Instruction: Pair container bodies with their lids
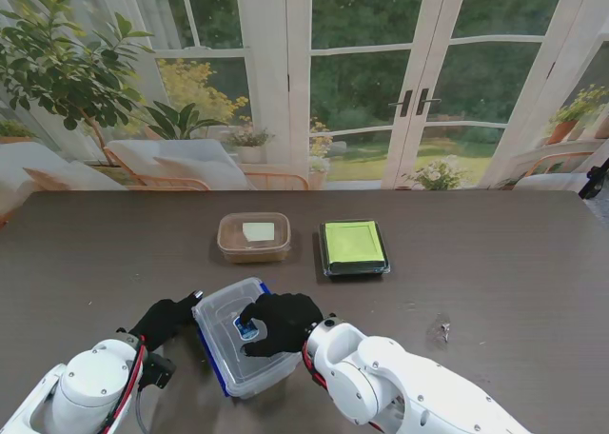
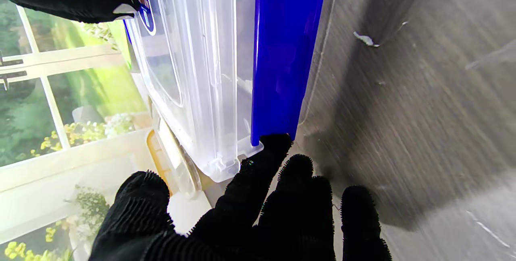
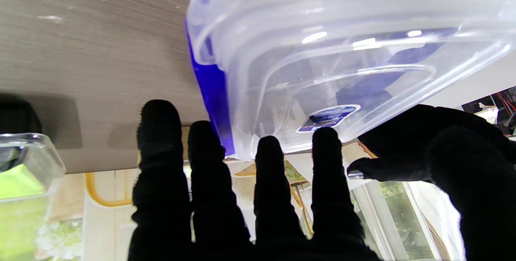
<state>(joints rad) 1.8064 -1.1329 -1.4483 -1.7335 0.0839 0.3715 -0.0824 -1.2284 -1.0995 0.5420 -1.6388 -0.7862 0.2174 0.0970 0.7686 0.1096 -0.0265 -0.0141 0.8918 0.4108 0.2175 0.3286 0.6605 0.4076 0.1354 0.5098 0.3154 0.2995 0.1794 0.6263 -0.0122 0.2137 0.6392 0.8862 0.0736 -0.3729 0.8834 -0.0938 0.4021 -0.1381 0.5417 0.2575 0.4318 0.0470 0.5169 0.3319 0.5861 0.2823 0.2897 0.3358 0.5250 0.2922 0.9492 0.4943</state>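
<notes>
A: Clear container [image 1: 233,344]?
B: Near edge, left of centre, upright under its clear, blue-clipped lid, slightly skewed.

A: Right hand [image 1: 279,322]?
B: Over the container's clear lid, fingers [image 3: 328,160] curved, thumb beside the blue label [image 1: 246,329]. Pressing, not wrapped around it.

A: Left hand [image 1: 164,320]?
B: At the container's left side, fingers [image 2: 264,160] spread, one tip touching the lid's corner. Holding nothing.

A: Others?
B: Brown tub [image 1: 253,237] and black box with green lid [image 1: 353,247] farther off, side by side, mid-table [image 1: 514,263].
</notes>
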